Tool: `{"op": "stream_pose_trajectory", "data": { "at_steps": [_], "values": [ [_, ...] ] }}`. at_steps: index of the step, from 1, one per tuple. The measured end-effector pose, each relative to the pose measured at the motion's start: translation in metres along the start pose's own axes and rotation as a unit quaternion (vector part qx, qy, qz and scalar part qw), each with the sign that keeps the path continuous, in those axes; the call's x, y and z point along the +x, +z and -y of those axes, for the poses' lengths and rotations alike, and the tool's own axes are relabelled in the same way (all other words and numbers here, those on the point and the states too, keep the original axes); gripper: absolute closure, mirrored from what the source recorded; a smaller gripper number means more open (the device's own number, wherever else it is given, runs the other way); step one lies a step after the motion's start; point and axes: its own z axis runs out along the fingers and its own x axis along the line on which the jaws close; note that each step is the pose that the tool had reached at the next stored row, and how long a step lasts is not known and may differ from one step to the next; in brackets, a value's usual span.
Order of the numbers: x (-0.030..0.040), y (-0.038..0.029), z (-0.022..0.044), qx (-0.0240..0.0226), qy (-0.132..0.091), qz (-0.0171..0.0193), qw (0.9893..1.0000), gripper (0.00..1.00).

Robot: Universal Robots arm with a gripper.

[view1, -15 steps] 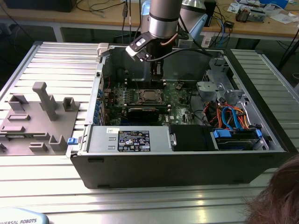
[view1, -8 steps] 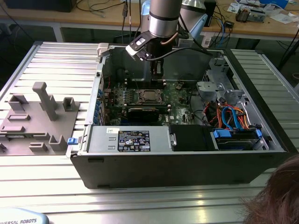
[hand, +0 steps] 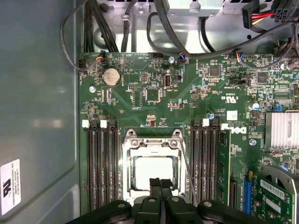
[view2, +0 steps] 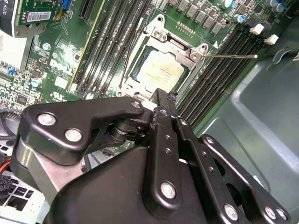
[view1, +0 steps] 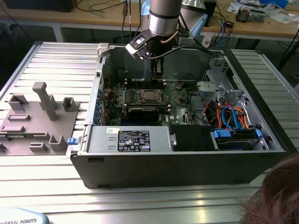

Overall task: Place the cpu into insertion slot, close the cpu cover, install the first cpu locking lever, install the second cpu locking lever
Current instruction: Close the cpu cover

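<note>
One gripper, shut tight, hangs just over the cpu.

The gripper reaches down into the computer case, and in both wrist views its two black fingers are pressed together with nothing between them. Right below the tips, the cpu sits in the insertion slot, shiny side up. The cpu cover lies flat around the chip like a picture frame, so the chip shows through its square hole. In the second wrist view a thin metal lever sticks out from the cover's corner, away from the gripper and over the long black memory slots. The green motherboard spreads out all around under the gripper.
</note>
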Motion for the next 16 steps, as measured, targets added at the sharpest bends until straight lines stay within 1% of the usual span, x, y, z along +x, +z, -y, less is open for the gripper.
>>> {"op": "stream_pose_trajectory", "data": {
  "at_steps": [3,16],
  "values": [
    [0.0000,-0.0016,0.0000,0.0000,0.000,0.0000,1.0000,0.89],
    [-0.0001,-0.0046,0.0001,0.0000,0.000,0.0000,1.0000,0.89]
  ]
}}
